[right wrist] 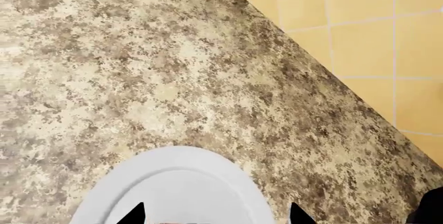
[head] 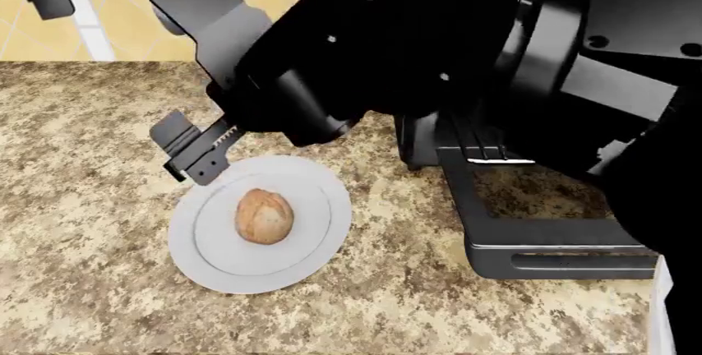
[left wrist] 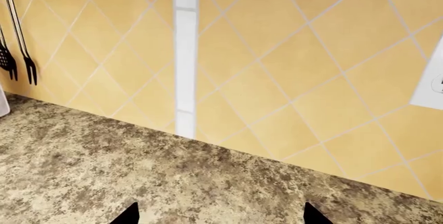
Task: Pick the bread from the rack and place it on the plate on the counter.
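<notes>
The counter (head: 88, 207) looks like polished granite, mottled beige and brown, smooth with a dull sheen. On it the plate (head: 203, 265) is plain white and glazed-looking, even and unmarked. The bread (head: 265, 215) has a matt, mottled crust, golden-tan with browner patches. The right gripper (head: 196, 151) is matt dark plastic or metal, with ridged teeth along its finger. Behind, the wall tiles (left wrist: 291, 63) are smooth ochre squares with pale grout lines.
</notes>
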`<state>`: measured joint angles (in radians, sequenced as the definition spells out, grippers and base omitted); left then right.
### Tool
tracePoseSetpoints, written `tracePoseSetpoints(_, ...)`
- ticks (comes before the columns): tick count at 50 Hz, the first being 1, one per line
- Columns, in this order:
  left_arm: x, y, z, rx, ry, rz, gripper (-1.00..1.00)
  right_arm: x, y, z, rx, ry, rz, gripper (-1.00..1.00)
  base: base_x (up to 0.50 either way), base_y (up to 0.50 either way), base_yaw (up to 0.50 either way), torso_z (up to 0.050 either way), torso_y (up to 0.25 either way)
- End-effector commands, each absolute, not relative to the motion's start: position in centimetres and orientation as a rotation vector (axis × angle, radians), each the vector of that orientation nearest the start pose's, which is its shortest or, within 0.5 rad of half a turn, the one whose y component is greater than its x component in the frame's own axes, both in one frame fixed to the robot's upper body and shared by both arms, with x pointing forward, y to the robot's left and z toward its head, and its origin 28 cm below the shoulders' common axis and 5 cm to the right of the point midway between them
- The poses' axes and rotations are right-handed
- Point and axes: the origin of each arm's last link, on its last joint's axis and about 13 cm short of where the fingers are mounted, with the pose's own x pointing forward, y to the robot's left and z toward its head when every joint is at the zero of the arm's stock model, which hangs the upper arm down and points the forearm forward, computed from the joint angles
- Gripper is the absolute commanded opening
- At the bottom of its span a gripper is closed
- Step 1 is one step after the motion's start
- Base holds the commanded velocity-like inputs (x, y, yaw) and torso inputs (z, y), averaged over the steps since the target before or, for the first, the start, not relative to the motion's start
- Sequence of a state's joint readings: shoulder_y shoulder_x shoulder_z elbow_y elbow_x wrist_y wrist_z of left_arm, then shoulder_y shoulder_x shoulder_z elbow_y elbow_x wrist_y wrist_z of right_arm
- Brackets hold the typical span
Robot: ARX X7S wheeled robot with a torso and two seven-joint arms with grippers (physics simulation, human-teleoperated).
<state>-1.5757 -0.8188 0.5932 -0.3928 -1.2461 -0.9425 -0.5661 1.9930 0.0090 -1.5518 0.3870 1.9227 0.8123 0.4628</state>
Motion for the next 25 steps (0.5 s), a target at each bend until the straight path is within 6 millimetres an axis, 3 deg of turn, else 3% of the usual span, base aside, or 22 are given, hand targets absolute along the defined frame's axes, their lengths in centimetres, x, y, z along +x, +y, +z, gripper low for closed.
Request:
tracePoseSetpoints(1,31.8,35.3,36.3,-0.086,0.101,0.293,1.0,26.0,5.9,42.5,-0.472,0.243,0.684,1.0,0.0,0.0,0.0,0.0,0.0)
tracePoseSetpoints(22,31.9,34.9,36.5,-0.083,0.099,0.28,1.0,25.6,4.1,44.6,-0.43,0.175,0.635,1.0,0.0,0.0,0.0,0.0,0.0)
tracePoseSetpoints(25,31.7,34.9,36.6,-0.082,0.096,0.28,1.0,24.7,3.5,45.3,-0.412,0.154,0.641,1.0,0.0,0.0,0.0,0.0,0.0)
